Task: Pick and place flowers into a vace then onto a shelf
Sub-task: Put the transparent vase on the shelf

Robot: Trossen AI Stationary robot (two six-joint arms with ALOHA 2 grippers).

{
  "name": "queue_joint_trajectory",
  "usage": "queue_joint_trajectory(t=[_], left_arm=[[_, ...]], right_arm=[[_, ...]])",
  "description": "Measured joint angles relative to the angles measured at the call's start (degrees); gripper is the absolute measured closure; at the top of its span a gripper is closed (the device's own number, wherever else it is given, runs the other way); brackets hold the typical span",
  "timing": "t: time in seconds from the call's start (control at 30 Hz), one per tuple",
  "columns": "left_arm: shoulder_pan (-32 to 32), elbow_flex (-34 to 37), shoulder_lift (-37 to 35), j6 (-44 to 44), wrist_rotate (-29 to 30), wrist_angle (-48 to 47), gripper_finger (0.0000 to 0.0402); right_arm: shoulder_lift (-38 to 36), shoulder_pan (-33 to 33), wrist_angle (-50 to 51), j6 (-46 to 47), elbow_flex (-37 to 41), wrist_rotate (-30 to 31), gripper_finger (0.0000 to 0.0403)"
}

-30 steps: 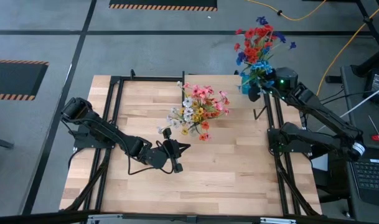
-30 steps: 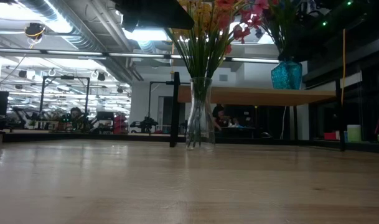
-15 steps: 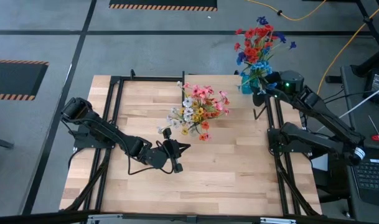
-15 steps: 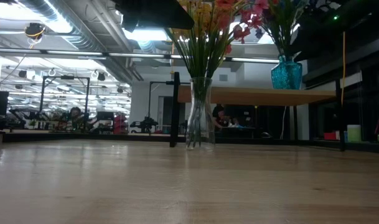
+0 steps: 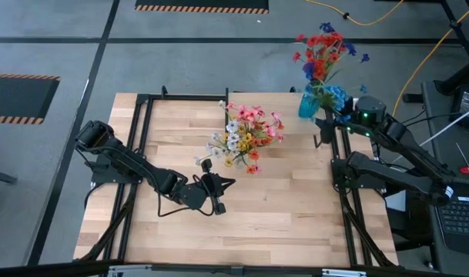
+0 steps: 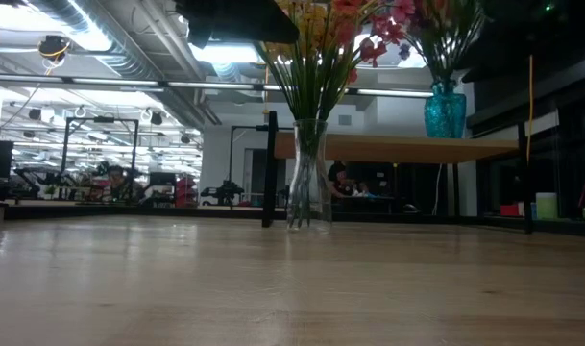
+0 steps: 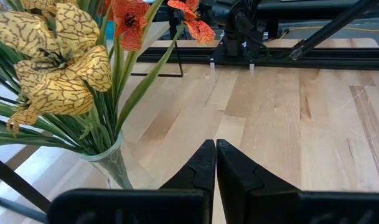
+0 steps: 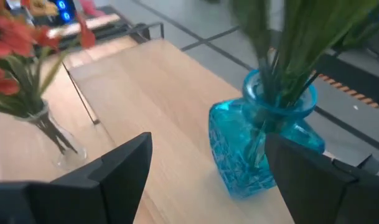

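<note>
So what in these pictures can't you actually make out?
- Blue vase: in the right wrist view its flower heads run off the picture's edge and the stems are blurred.
- Clear vase: in the low view its blooms are cut off at the top.
- People beyond the table, low view: too small and dim to make out.

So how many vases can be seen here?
2. A clear vase with flowers stands on the table. A blue vase with flowers stands on the shelf, in front of the open right gripper.
</note>
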State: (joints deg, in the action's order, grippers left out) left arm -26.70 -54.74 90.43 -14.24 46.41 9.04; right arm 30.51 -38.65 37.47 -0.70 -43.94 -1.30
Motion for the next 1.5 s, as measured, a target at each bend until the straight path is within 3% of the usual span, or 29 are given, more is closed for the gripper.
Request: queue_joint_trajectory(t=[0.3, 0.6, 0.87, 1.13, 1.3, 1.4, 1.5], left_arm=[[-0.02, 0.00, 0.00, -0.11, -0.02, 0.00, 0.0392], [0.00, 0.00, 0.00, -0.07, -0.02, 0.00, 0.0391], [0.00, 0.00, 0.00, -0.15, -0.02, 0.00, 0.0390], [-0.22, 0.00, 0.00, -0.14, -0.02, 0.02, 0.0388], [-0.22, 0.00, 0.00, -0.09, -0.02, 0.02, 0.0391], [-0.22, 0.00, 0.00, -0.04, -0.02, 0.00, 0.0390], [-0.22, 0.00, 0.00, -0.02, -0.02, 0.01, 0.0387]], right_arm=[[-2.74, 0.24, 2.27, -1.19, -0.02, 6.40, 0.0091], [-3.71, 0.21, 6.20, -0.87, -0.02, 9.01, 0.0091], [-4.64, 0.19, 6.00, 0.55, -0.04, 22.05, 0.0091], [-8.25, 0.19, 6.23, 0.48, -3.67, 22.14, 0.0091], [-10.15, 0.20, 14.31, 2.88, -7.19, 20.49, 0.0091], [-11.39, 0.19, 18.92, 3.86, -7.87, 17.41, 0.0091], [-12.24, 0.19, 20.34, 5.00, -7.48, 9.93, 0.0091]])
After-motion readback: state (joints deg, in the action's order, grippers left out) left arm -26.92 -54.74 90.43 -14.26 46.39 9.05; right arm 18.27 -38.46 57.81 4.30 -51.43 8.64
